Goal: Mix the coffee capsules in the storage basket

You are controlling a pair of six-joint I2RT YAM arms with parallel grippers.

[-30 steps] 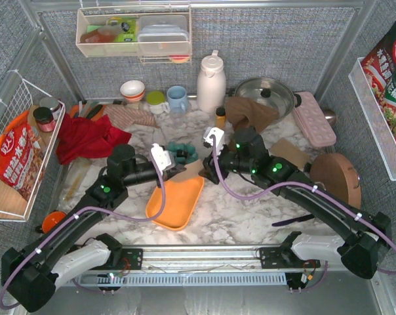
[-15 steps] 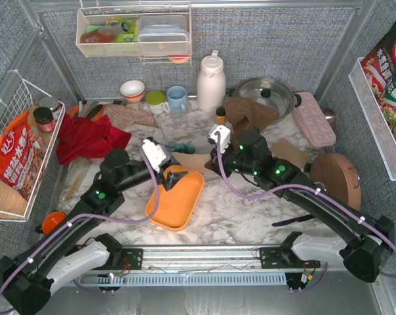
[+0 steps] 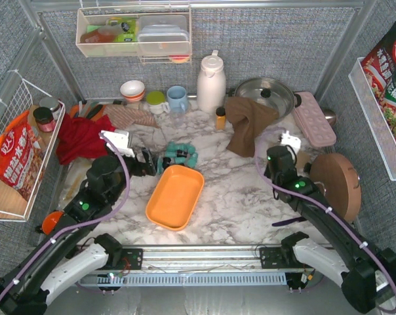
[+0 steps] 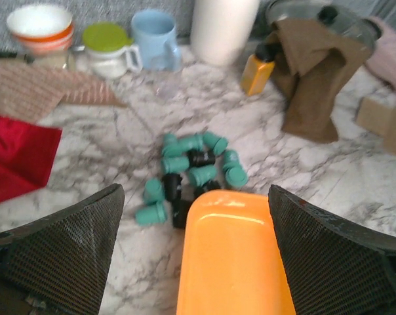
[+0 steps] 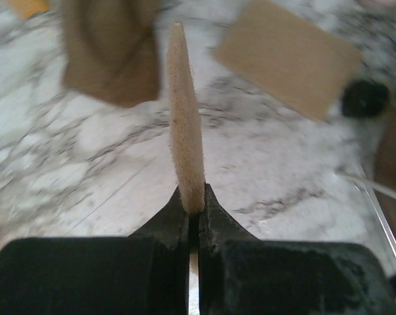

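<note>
Marble tabletop (image 3: 237, 197) fills the middle of a cluttered cell. On it the storage basket (image 3: 175, 197) lies slanted between the two arms, with no capsule in it. All the coffee capsules (image 4: 191, 172) sit out on the stone in a loose bunch just beyond the basket's far end. They are mostly teal with a few black and lie tipped on their sides, the nearest ones touching or almost touching its rim.

From that layout, the step in hand looks like getting the capsules into the basket so the colours end up mingled. Doing it well probably means taking teal and black in turn rather than one colour in a run. Each grip should close across the tapered body near the wider end, so the pod does not squirt out. Each pod should be lowered close to the basket floor, since such light pods could roll over so low a rim. A careless nudge could scatter the bunch toward the red cloth (image 3: 86, 138).

The left pincer (image 3: 147, 162) hangs just left of the bunch, jaws spread wide, holding and touching nothing. The right pincer (image 5: 193, 200) is well apart at the table's right side. It is clamped shut on the lower edge of a thin tan sheet (image 5: 185, 111) that stands upright and is seen edge-on. Whether the sheet is felt or card cannot be told.
</note>
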